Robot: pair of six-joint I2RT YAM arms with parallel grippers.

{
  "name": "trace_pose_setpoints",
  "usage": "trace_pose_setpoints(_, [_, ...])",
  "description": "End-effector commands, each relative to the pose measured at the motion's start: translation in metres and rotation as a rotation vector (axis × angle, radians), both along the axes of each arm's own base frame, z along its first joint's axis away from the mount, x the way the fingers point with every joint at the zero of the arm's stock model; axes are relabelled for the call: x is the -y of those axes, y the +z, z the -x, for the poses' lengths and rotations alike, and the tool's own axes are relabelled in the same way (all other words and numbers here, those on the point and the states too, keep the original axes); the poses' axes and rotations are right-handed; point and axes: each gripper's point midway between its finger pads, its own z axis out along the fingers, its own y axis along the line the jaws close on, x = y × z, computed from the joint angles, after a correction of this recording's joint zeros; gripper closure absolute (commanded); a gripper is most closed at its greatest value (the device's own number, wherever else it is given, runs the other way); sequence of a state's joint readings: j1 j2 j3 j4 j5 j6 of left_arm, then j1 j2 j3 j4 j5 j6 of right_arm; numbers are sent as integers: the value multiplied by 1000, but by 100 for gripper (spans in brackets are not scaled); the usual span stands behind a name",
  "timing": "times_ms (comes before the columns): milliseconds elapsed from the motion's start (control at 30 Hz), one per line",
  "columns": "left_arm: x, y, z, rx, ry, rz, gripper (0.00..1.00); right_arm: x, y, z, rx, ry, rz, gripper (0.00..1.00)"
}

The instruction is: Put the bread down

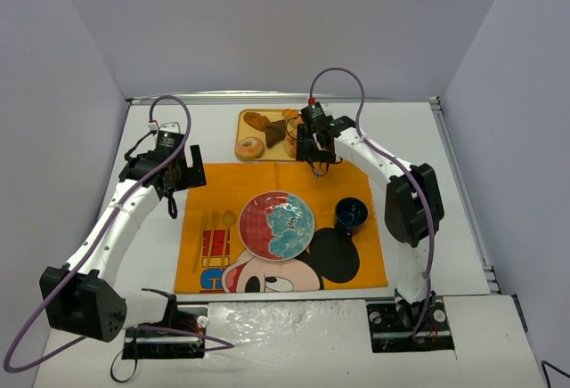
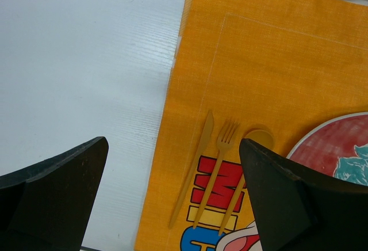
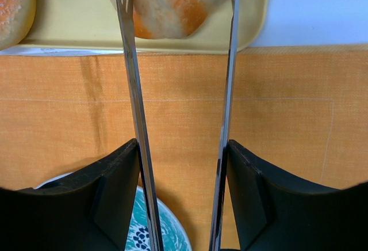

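The left tool [image 2: 172, 143] hangs with jaws apart over the placemat's [image 2: 276, 61] left edge, well apart from the bread [image 3: 172, 0]. The nearer right tool [image 3: 183, 143] is clamped on metal tongs [image 3: 133, 90] pointing toward the desk's [image 2: 86, 61] far edge, their tips straddling the bread on the yellow tray [image 3: 75, 26].

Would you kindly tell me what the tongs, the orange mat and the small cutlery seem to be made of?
Tongs: polished metal, likely steel, given the mirror-like reflections. Orange mat: matte woven cloth, with visible weave and a stitched line. Cutlery: probably amber plastic, slightly glossy; wood cannot be ruled out.
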State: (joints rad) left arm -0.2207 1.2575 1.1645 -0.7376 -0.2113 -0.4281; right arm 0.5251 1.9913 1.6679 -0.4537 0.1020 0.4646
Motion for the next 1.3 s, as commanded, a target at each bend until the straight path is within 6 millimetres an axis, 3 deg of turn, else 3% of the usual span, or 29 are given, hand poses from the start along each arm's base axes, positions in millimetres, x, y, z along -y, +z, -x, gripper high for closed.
trace_pose_setpoints(0, [-3,15,-5,50,-2,-18,3,-4,31,-19,98,-28,-25,46])
trace_pose_setpoints(167, [-2,13,-6,46,0,-17,3,-3,30,-18,97,-29,-23,60])
trace_pose_setpoints(233, [-2,13,-7,45,1,-17,3,-2,30,-17,94,-29,-23,72])
trace_pose_setpoints(467, [-2,13,-7,46,-1,-17,3,0,37,-14,105,-24,-28,100])
trace_pose_setpoints(667, [-2,12,-4,44,2,-17,3,5,56,-10,141,-31,-38,100])
trace_pose_setpoints(967, [-3,12,-2,44,3,-15,3,12,113,-1,251,-29,-88,100])
trace_pose_setpoints(1167, [-2,12,-2,44,5,-11,3,11,122,6,258,-13,-112,100])
trace_pose_setpoints(1267, [-3,13,0,44,6,-15,3,7,125,19,243,12,-148,100])
